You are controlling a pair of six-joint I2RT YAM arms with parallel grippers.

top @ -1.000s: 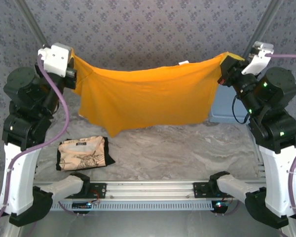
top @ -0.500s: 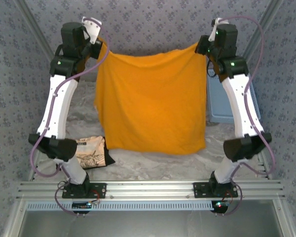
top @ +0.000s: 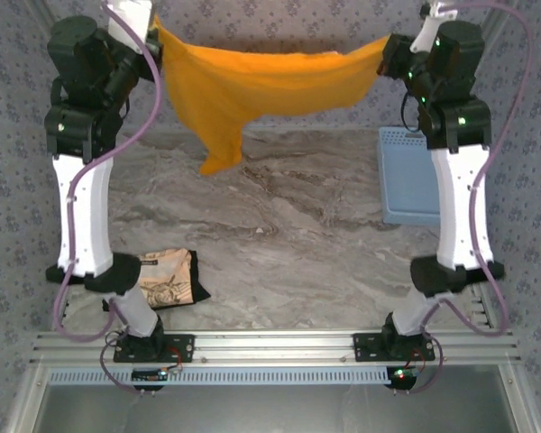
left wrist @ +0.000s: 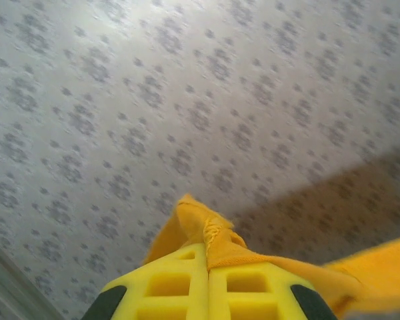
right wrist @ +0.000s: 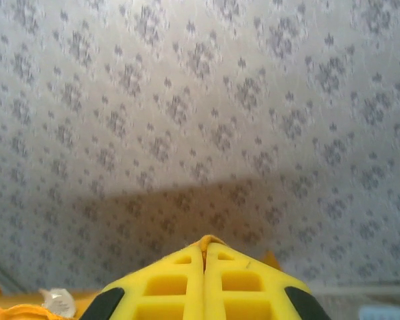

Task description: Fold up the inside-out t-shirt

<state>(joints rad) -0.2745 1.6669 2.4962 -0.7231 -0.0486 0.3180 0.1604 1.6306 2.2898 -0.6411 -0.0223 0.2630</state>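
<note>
**A:** Status on the fold?

**B:** The t-shirt (top: 270, 81) is off the table (top: 288, 225), strung high between both arms by the far wall. It sags in the middle, and one loose corner hangs lower near the left arm.

**A:** Grips?

**B:** Left gripper (top: 147, 43) is clamped tight on one end. In the wrist view its yellow fingers (left wrist: 173, 283) are pressed together with orange cloth bunched at the tips. Right gripper (top: 395, 56) is the same on the other end, closed on a sliver of fabric.

**A:** Step?

**B:** I'd call it spread-and-lay, with no fold made yet. The next move needs both arms lowering in step with tension kept, so the shirt lands flat, clear of the blue tray (top: 410, 176) and the beige cloth (top: 162, 278).
</note>
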